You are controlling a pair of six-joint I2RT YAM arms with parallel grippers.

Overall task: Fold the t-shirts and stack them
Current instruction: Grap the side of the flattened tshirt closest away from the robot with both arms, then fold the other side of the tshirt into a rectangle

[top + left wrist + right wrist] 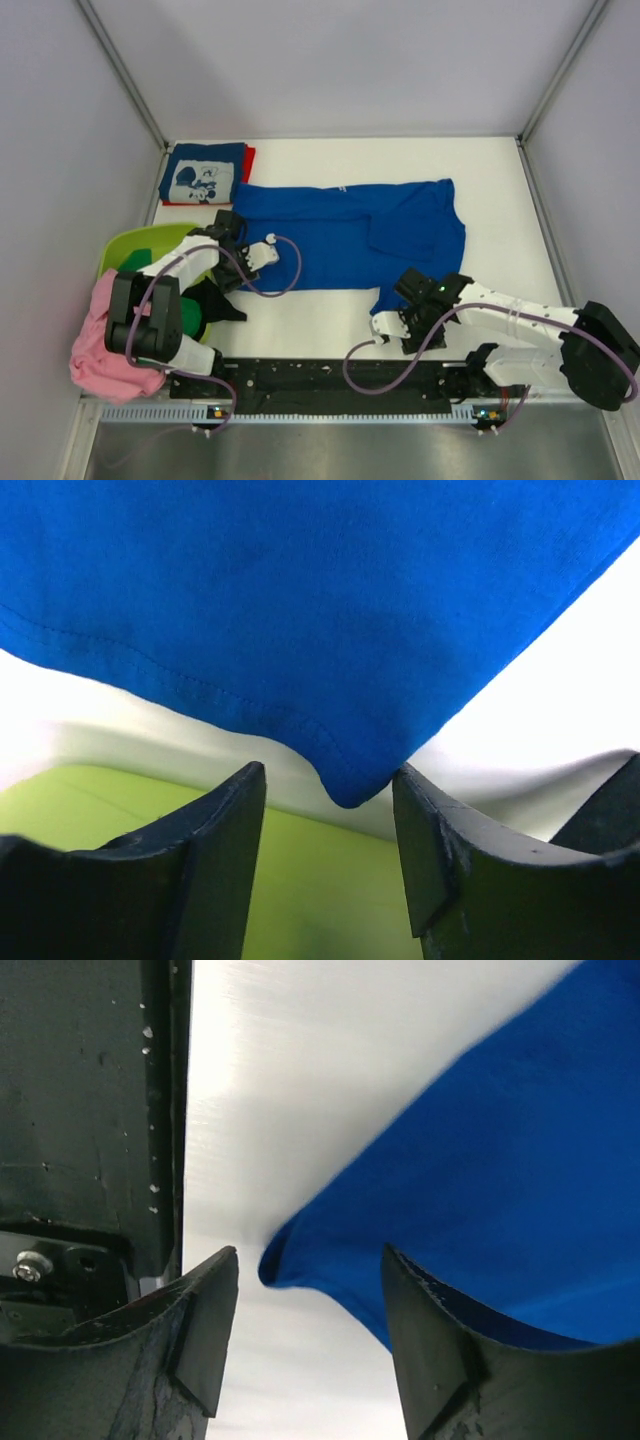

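The large royal blue t-shirt [340, 235] lies spread across the middle of the table. My left gripper [228, 226] is open at its left corner. In the left wrist view that corner of blue cloth [320, 600] hangs between the open fingers of the gripper [328, 780], not pinched. My right gripper [392, 318] is open at the shirt's near corner. In the right wrist view the blue hem [500, 1180] lies between the spread fingers of the gripper [308, 1260]. A folded navy tee [203, 172] with white print lies on a red one [249, 160] at the back left.
The lime-green tub [150, 245] stands at the left, also under my left fingers [320, 880]. A pink tee [105, 345] hangs over its near side and a green one [190, 315] lies in it. The black base rail [330, 380] runs along the near edge.
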